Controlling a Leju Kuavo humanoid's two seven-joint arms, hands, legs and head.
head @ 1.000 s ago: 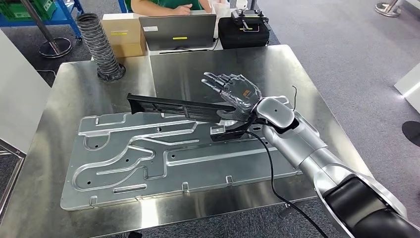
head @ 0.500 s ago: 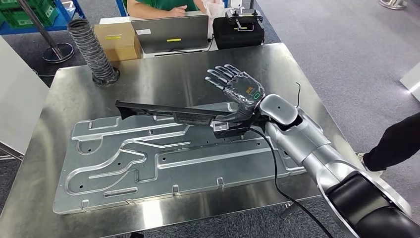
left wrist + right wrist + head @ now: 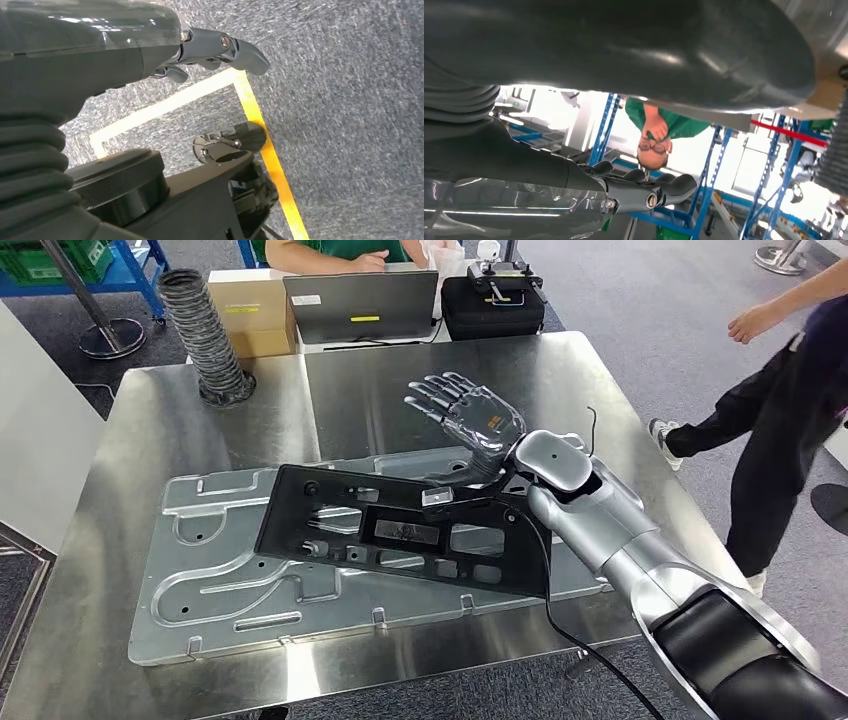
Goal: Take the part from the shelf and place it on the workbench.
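The black plastic part (image 3: 400, 535), a flat frame with several cut-outs, lies on the embossed metal plate (image 3: 230, 570) on the steel workbench (image 3: 130, 440). My right hand (image 3: 470, 425) is at the part's far right edge with its fingers spread and raised off it. Its thumb reaches down toward that edge, and I cannot see whether it touches. The right wrist view shows the same fingers (image 3: 649, 192) stretched out with nothing in them. My left hand (image 3: 215, 50) hangs over the carpeted floor and holds nothing.
A ribbed hose (image 3: 205, 335), a cardboard box (image 3: 250, 305), a laptop (image 3: 360, 305) and a black case (image 3: 492, 302) stand along the workbench's far side. Behind them sits a person in green (image 3: 330, 252). Another person (image 3: 770, 440) walks close by the right edge.
The part stood on its long edge against my right hand; now it has tipped toward me and lies flat on the plate. A person has stepped in at the right.
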